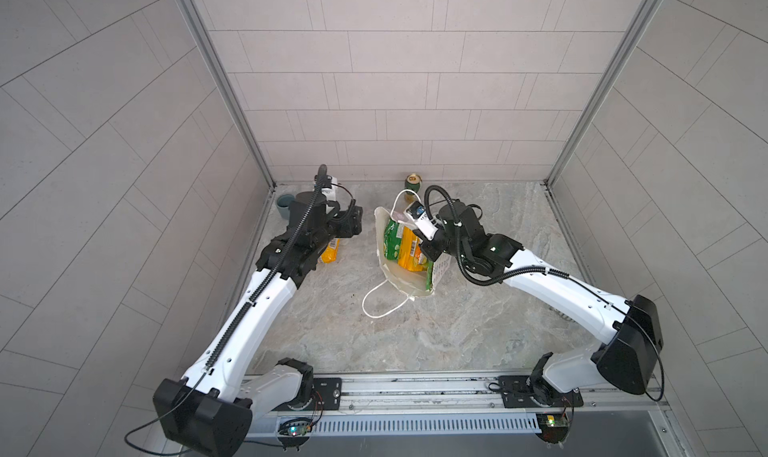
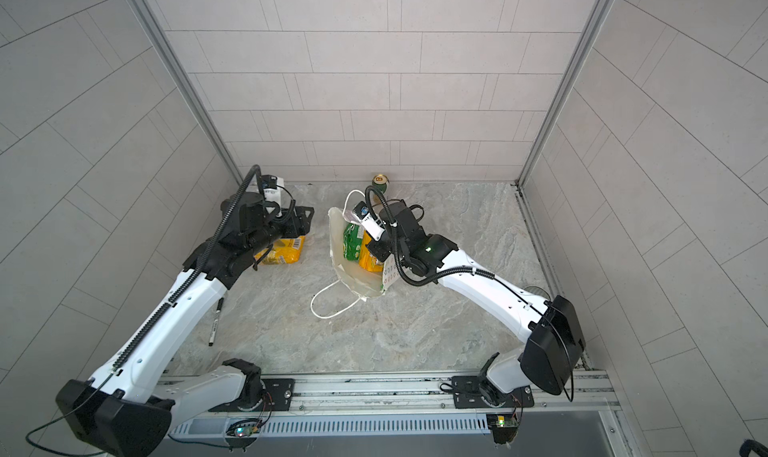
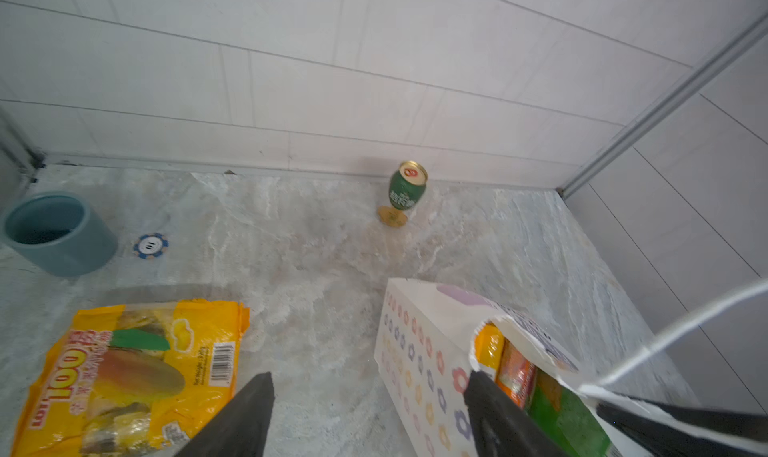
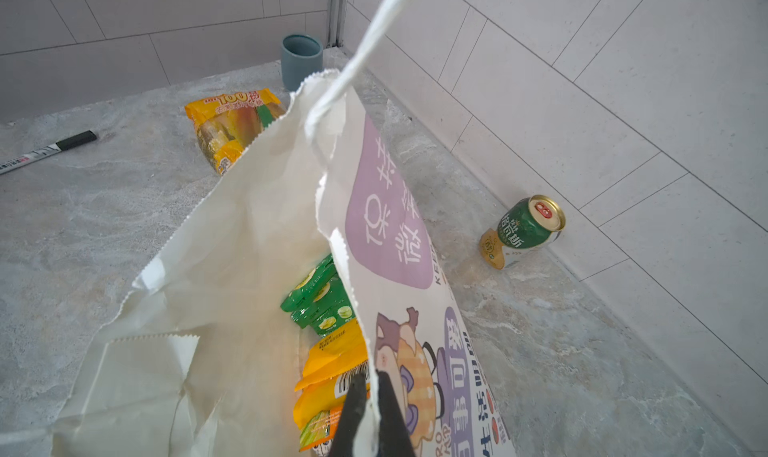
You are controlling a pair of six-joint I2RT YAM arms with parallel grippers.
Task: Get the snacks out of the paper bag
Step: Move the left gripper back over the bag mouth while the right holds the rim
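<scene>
The white paper bag stands open mid-table, its handle cord trailing forward. My right gripper is shut on the bag's printed rim. Inside show snacks: green packets and yellow-orange ones. One yellow "100" packet lies flat on the table left of the bag. My left gripper hangs open above the table between that packet and the bag's flowered side, holding nothing.
A green-gold can stands by the back wall. A grey-blue cup sits in the back left corner with a blue poker chip beside it. A black marker pen lies at the left under my left arm.
</scene>
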